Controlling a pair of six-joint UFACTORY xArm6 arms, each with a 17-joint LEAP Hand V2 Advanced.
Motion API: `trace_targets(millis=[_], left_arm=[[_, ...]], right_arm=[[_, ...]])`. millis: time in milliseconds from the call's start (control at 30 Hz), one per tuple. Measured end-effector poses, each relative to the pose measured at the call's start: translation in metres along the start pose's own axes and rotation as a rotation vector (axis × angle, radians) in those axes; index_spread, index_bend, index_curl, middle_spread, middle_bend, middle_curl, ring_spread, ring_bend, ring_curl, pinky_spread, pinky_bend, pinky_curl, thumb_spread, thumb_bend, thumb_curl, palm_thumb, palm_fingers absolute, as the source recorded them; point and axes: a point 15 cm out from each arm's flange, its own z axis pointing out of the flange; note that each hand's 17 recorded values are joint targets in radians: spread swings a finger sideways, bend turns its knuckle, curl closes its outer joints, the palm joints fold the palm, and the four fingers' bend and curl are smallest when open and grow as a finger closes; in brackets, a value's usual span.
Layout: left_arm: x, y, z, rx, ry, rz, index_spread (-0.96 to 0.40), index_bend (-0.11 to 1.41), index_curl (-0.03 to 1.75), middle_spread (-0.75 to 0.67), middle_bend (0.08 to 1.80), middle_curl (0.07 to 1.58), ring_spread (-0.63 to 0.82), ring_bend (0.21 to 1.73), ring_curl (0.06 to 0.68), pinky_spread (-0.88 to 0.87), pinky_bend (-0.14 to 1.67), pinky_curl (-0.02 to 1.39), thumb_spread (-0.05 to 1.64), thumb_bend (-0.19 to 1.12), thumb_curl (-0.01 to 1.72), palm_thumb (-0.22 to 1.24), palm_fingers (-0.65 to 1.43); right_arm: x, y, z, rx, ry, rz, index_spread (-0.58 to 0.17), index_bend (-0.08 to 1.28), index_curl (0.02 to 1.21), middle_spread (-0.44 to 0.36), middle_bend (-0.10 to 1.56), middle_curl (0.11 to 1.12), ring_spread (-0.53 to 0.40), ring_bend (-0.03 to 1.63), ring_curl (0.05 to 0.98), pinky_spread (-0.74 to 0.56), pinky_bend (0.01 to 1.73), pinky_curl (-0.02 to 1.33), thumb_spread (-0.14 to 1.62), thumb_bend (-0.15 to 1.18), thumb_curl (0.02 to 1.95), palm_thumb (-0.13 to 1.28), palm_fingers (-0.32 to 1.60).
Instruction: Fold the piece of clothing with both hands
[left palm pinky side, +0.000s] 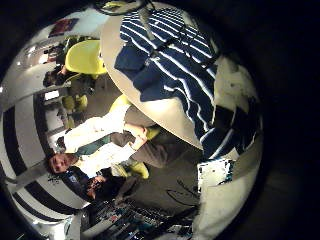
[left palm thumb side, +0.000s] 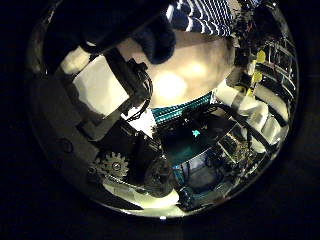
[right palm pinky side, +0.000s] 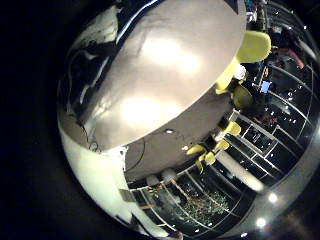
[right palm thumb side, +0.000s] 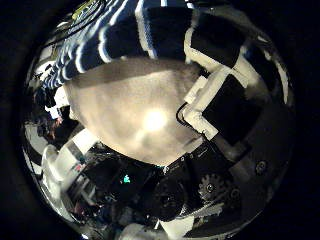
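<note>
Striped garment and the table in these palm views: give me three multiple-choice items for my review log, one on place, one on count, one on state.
1. Where does the garment lie?
A. On the table
B. On a chair
C. On the floor

2. How many garments show on the table?
A. Three
B. One
C. None

3. How does the garment look?
A. Rolled into a tight tube
B. Hung up off the table
C. Loosely spread, rumpled, with part turned over

Key: 1 A, since the left little finger side palm view shows the garment resting on the table. 2 B, since every view shows only that one striped piece, the rest of the tabletop being bare. 3 C, since its outline is uneven and a plain part lies over the stripes.
</note>
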Motion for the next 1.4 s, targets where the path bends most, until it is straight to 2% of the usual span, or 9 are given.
trace_targets(millis=[200,300,533,733,1100,1300,1333,1367,1400], left_arm=[[-0.004,0.015,-0.009,-0.008,-0.002,0.014,-0.66,0.25,1.46,-0.62,0.90,1.09,-0.45,1.39,0.517,-0.61,1.19,0.74,1.15,-0.01,0.64,0.80,0.92],[-0.011,0.023,-0.030,-0.001,-0.005,0.014,-0.65,0.23,1.48,-0.62,0.89,1.09,-0.45,1.39,0.516,-0.61,1.17,0.74,1.15,-0.01,0.64,0.80,0.93],[-0.040,-0.002,-0.075,0.042,-0.054,-0.018,-0.64,0.21,1.50,-0.63,0.87,1.10,-0.45,1.37,0.515,-0.62,1.16,0.75,1.15,-0.01,0.63,0.80,0.94],[-0.056,-0.067,-0.093,0.059,-0.084,-0.034,-0.62,0.19,1.52,-0.64,0.85,1.11,-0.45,1.37,0.516,-0.62,1.14,0.75,1.15,-0.01,0.64,0.80,0.95],[-0.086,-0.211,-0.061,0.047,-0.221,-0.025,-0.58,0.19,1.54,-0.66,0.84,1.12,-0.46,1.36,0.524,-0.63,1.11,0.77,1.14,-0.02,0.63,0.79,0.89],[-0.101,-0.264,-0.045,0.086,-0.227,-0.051,-0.56,0.20,1.48,-0.64,0.78,1.08,-0.48,1.22,0.498,-0.64,0.99,0.76,1.11,-0.03,0.60,0.72,0.64],[-0.104,-0.271,-0.041,0.097,-0.223,-0.061,-0.55,0.18,1.44,-0.62,0.70,1.05,-0.48,1.18,0.494,-0.63,0.99,0.76,1.10,-0.04,0.59,0.70,0.50],[-0.107,-0.274,-0.040,0.104,-0.220,-0.066,-0.54,0.16,1.41,-0.60,0.62,1.03,-0.48,1.17,0.486,-0.63,0.98,0.76,1.10,-0.04,0.58,0.68,0.41],[-0.111,-0.280,-0.037,0.117,-0.215,-0.078,-0.53,0.16,1.38,-0.58,0.57,1.01,-0.47,1.17,0.486,-0.62,0.98,0.76,1.09,-0.05,0.56,0.64,0.38]], right_arm=[[0.018,0.032,-0.037,0.064,-0.017,0.032,-0.385,1.00,0.96,-0.227,1.21,0.97,-0.285,1.34,0.799,-0.21,1.32,0.82,1.35,0.02,0.49,0.95,0.98],[0.026,0.035,-0.065,0.109,-0.015,0.038,-0.373,1.02,0.97,-0.217,1.23,0.98,-0.280,1.35,0.819,-0.20,1.32,0.87,1.36,0.01,0.50,0.95,0.96],[0.040,0.013,-0.108,0.175,-0.009,0.051,-0.358,1.04,0.99,-0.204,1.26,0.97,-0.275,1.36,0.840,-0.18,1.30,0.94,1.37,-0.01,0.52,0.95,0.95],[0.053,-0.039,-0.129,0.172,-0.009,0.059,-0.349,1.05,1.00,-0.194,1.27,0.96,-0.270,1.36,0.854,-0.18,1.27,1.00,1.37,-0.01,0.53,0.94,0.95],[0.078,-0.161,-0.107,0.101,-0.020,0.079,-0.340,1.05,1.01,-0.185,1.29,0.95,-0.270,1.35,0.874,-0.18,1.24,1.08,1.37,-0.01,0.55,0.93,0.94],[0.084,-0.206,-0.072,0.062,-0.031,0.095,-0.342,1.02,1.01,-0.185,1.28,0.95,-0.272,1.36,0.887,-0.19,1.21,1.10,1.37,-0.03,0.51,0.82,0.87],[0.086,-0.214,-0.072,0.088,-0.030,0.097,-0.351,0.92,0.99,-0.187,1.25,0.93,-0.270,1.36,0.872,-0.21,1.18,1.08,1.37,-0.03,0.49,0.79,0.79],[0.087,-0.224,-0.073,0.119,-0.030,0.101,-0.351,0.92,0.99,-0.187,1.25,0.93,-0.270,1.36,0.872,-0.21,1.18,1.08,1.37,-0.03,0.49,0.79,0.79],[0.092,-0.233,-0.072,0.153,-0.032,0.109,-0.362,0.81,0.97,-0.184,1.20,0.91,-0.268,1.37,0.851,-0.25,1.16,1.04,1.37,-0.02,0.48,0.77,0.74]])
